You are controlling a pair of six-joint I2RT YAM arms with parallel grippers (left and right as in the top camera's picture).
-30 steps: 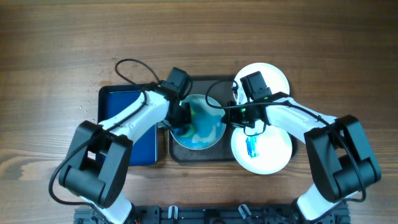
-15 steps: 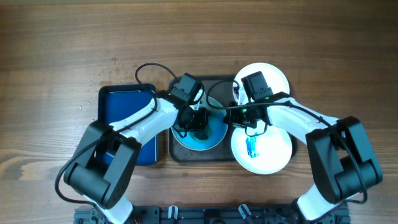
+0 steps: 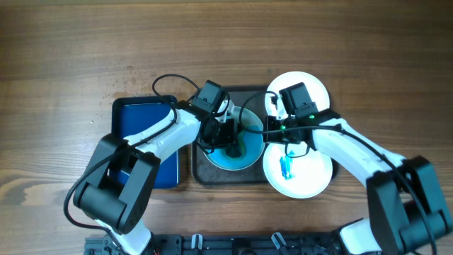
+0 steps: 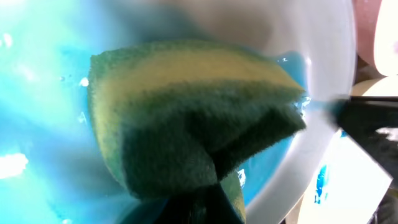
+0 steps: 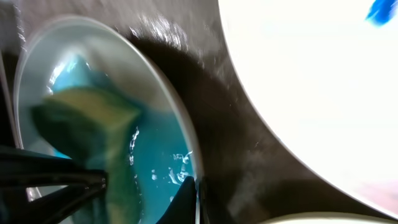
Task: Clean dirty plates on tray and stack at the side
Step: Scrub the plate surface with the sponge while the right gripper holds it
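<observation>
A white plate (image 3: 244,154) flooded with blue liquid lies on the dark tray (image 3: 204,177). My left gripper (image 3: 228,139) is shut on a green and yellow sponge (image 4: 186,118), which presses into the blue pool (image 4: 37,93) near the plate's right rim (image 4: 333,68). My right gripper (image 3: 264,133) is shut on that same rim (image 5: 186,140), one finger inside the plate and one outside. On the tray's right part lie two more plates: a plain white one (image 3: 311,88) at the back and one with a blue smear (image 3: 301,173) in front.
A smaller deep-blue tray (image 3: 138,127) sits left of the dark tray, partly under my left arm. Black cables loop over the dark tray's back edge (image 3: 244,95). Bare wooden table (image 3: 226,42) stretches behind everything.
My left gripper has swept the sponge from the plate's left side across toward its right rim. The right gripper keeps its pinch on the rim, its arm shifted only slightly.
</observation>
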